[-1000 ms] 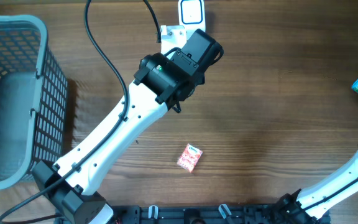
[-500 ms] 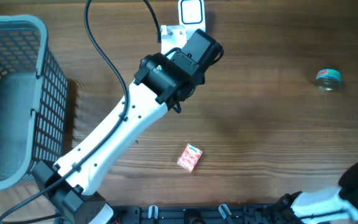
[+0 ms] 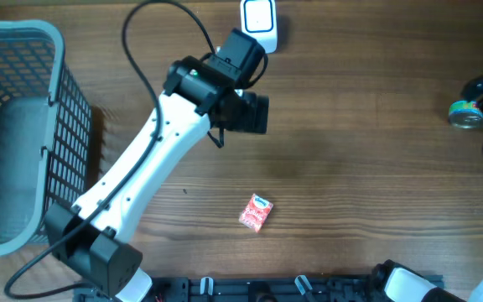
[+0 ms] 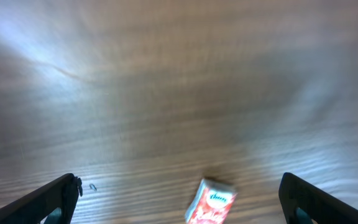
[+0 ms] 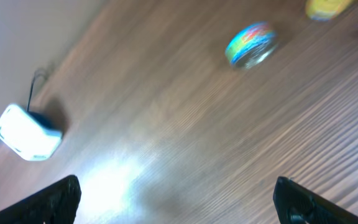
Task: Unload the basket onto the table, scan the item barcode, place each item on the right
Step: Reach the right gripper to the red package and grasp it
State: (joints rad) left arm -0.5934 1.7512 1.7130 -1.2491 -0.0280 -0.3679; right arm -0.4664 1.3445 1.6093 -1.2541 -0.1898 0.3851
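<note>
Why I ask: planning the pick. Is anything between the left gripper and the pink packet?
Nothing visible does. The left gripper hangs open above the bare wooden table, and the pink packet lies alone on it, nothing touching it. The basket sits far off to one side.

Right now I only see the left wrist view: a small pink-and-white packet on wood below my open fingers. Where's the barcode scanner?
Observer: The white rounded scanner stands at the far edge of the wooden table, just beyond the left arm.
Operator: Any other item out there?
Observer: A small round tin lies far to the right.
Operator: Is it held?
Observer: No, the right gripper is open and clear of it.
</note>
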